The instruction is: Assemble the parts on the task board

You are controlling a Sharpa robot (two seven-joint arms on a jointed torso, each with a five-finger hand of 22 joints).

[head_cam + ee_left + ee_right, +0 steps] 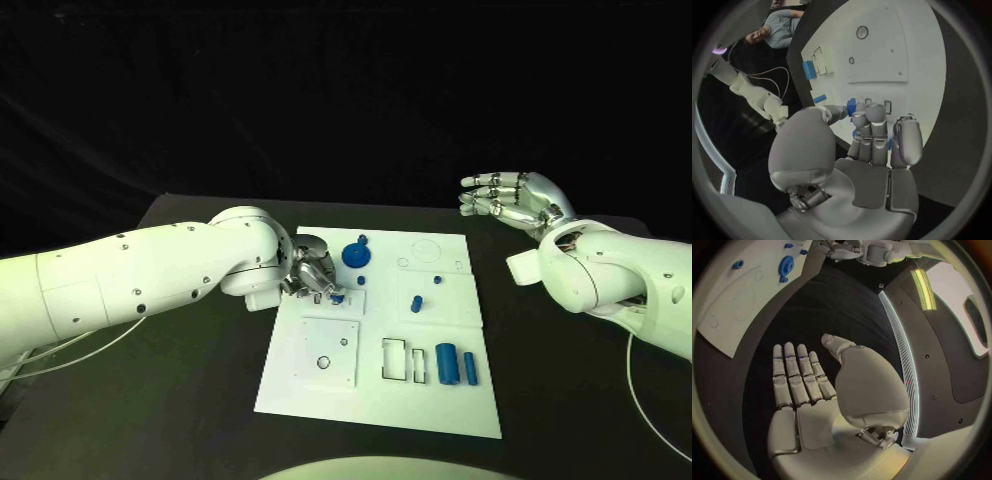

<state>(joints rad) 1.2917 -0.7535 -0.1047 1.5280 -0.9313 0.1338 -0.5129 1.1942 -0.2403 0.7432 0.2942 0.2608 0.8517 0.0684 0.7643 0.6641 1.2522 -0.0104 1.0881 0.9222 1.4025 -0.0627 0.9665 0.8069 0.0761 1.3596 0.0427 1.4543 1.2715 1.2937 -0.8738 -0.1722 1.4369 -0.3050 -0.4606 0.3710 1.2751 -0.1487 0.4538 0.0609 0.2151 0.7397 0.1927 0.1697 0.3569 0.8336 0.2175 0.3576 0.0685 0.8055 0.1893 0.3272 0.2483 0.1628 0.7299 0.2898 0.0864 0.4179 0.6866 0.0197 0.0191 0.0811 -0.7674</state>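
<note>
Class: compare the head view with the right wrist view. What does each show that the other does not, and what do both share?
Head view alone: the left hand pinching a small blue part at the task board, and two blue cylinders near the board's front. Right wrist view alone: the palm side of the right hand, flat and holding nothing. Both share: the right hand off the board, the white board, and the large blue disc.

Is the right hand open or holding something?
Open: the right hand holds nothing, its fingers straight, above the black table.
</note>
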